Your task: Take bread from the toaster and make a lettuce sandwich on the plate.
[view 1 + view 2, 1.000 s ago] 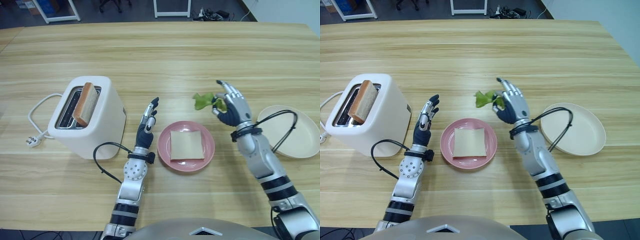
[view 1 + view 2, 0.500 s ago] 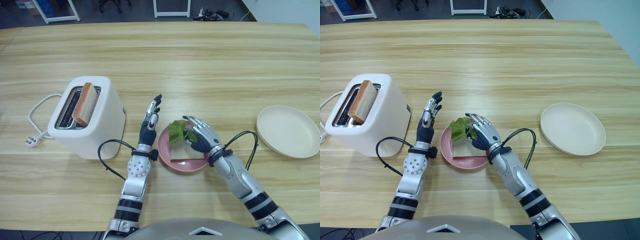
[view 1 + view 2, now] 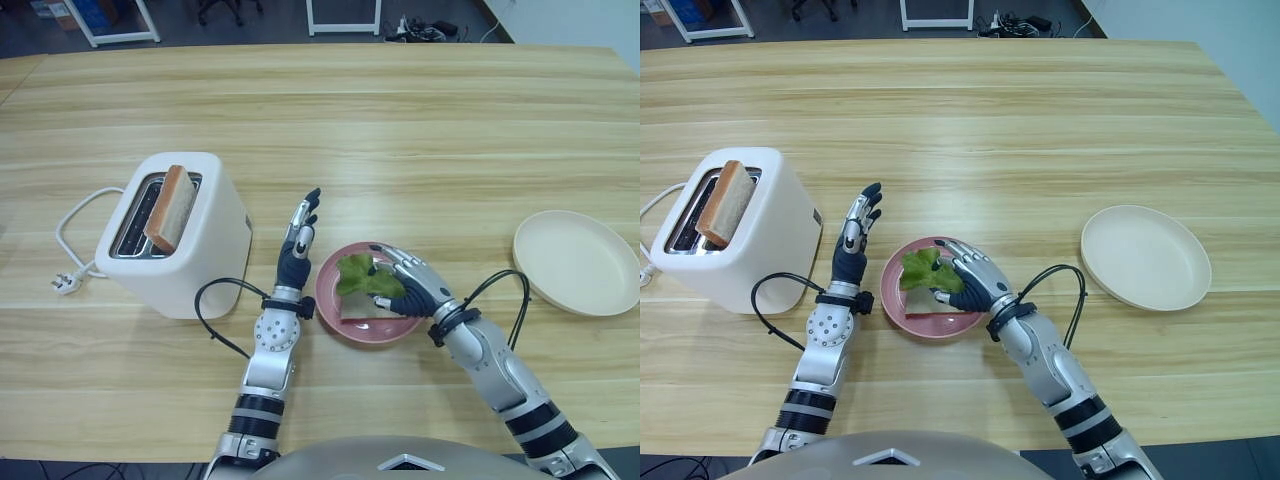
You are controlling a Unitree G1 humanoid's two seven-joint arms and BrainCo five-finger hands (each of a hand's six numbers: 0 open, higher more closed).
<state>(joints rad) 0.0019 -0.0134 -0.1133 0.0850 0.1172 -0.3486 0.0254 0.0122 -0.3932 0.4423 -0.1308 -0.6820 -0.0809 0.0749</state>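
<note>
My right hand [image 3: 408, 287] was opening over the green lettuce leaf [image 3: 354, 274], letting it go on the pale bread slice [image 3: 366, 312] on the round pink plate [image 3: 325, 291]. My left hand [image 3: 297, 248] stood open just left of the plate. A browned slice [image 3: 170, 207] sat in the white toaster [image 3: 205, 255] at the left, not yet taken. The light wooden tabletop [image 3: 400, 120] ran to furniture legs [image 3: 345, 18] at the far side.

The right hand [image 3: 412, 289] releases a ruffled green lettuce leaf [image 3: 352, 274] over the pale bread slice [image 3: 354, 311] on the round pink plate [image 3: 328, 296]. The left hand [image 3: 297, 246] stands straight-fingered beside it. A white toaster [image 3: 190, 250] sits toward the wooden table's [image 3: 400, 120] left edge.
</note>
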